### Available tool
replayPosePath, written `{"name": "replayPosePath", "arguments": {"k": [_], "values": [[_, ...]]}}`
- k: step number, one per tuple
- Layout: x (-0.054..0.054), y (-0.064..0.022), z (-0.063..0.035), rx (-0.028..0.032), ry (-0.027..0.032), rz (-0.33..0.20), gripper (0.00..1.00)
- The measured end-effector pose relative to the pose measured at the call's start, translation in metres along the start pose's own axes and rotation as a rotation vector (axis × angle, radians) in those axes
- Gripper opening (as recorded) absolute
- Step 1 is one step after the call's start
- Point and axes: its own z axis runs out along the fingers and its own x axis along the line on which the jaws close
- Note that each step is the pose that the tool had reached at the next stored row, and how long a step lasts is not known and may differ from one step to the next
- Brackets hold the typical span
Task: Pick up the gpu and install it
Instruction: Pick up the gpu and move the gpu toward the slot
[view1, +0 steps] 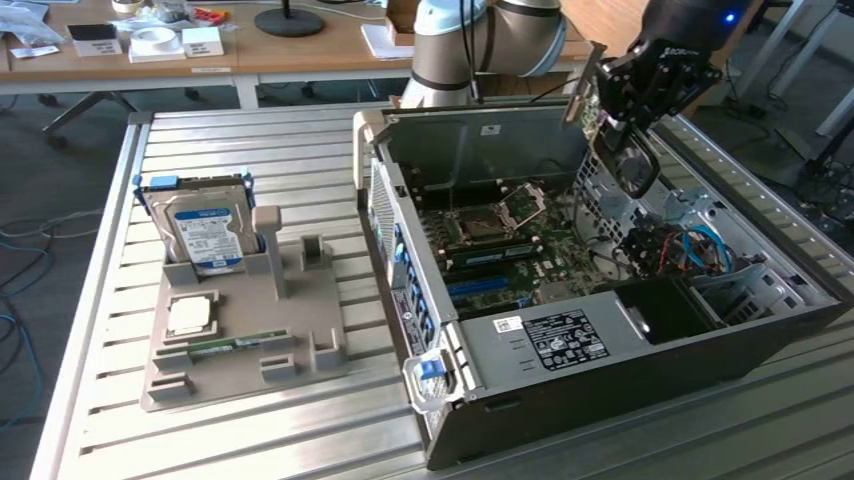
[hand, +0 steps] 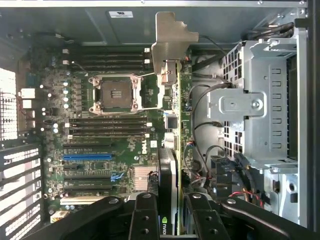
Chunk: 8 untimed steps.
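Exterior view: gripper (view1: 650, 85) clamped on the gpu (view1: 631, 165). The card hangs above the open computer case (view1: 561, 400), clear of the board inside. Hard drive (view1: 203, 232) stands in a rack well apart from the case.

Wrist view: gpu (hand: 173, 150) edge-on between the fingers (hand: 145, 220), metal bracket (hand: 170, 42) toward the case's grey inner wall, motherboard (hand: 115, 125) beneath. Not seated.

Risks, my read:
- The card runs crosswise to the blue slot (hand: 87, 156), so lowering it like this could jam the edge connector.
- The bracket could catch the case wall.
- Loose cables (hand: 200, 125) just beside the card could snag.
- The thin card could twist in the grip.
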Motion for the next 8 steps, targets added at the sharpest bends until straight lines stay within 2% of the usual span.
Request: {"name": "replayPosePath", "arguments": {"k": [2, 8], "values": [[-0.0041, 0.0002, 0.0001, 0.0, 0.0, 0.0, 0.27], [-0.0066, 0.0001, 0.0022, 0.0, 0.0, 0.0, 0.27]]}}
